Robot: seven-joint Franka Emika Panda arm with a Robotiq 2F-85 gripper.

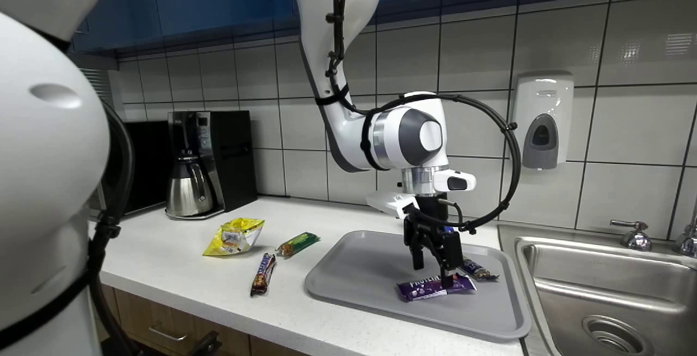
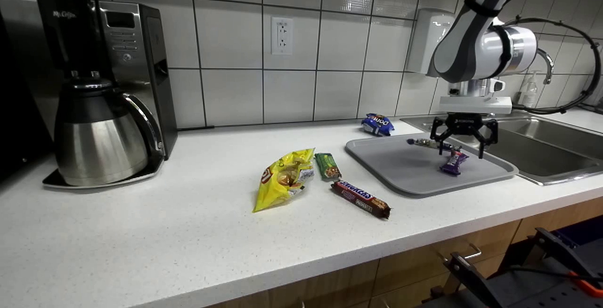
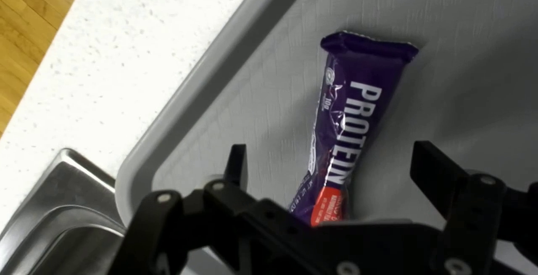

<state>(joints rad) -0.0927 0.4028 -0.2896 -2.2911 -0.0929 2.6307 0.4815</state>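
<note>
My gripper [image 3: 330, 151] is open above a purple protein bar [image 3: 361, 69], with one finger on each side and visible space between fingers and wrapper. Its body hides the bar's near end in the wrist view. In both exterior views the bar [image 1: 416, 289] lies flat on a grey tray [image 1: 354, 269], under the fingertips. A second, dark-wrapped bar [image 2: 424, 143] rests on the tray just behind it. Nothing is held.
Left of the tray on the white counter lie a yellow bag [image 2: 282, 181], a green bar [image 2: 327, 166] and a brown Snickers bar [image 2: 360, 198]. A blue bag [image 2: 378, 125] sits behind the tray. A steel sink [image 1: 604, 290] borders it; a coffee maker [image 2: 132, 63] stands farther left.
</note>
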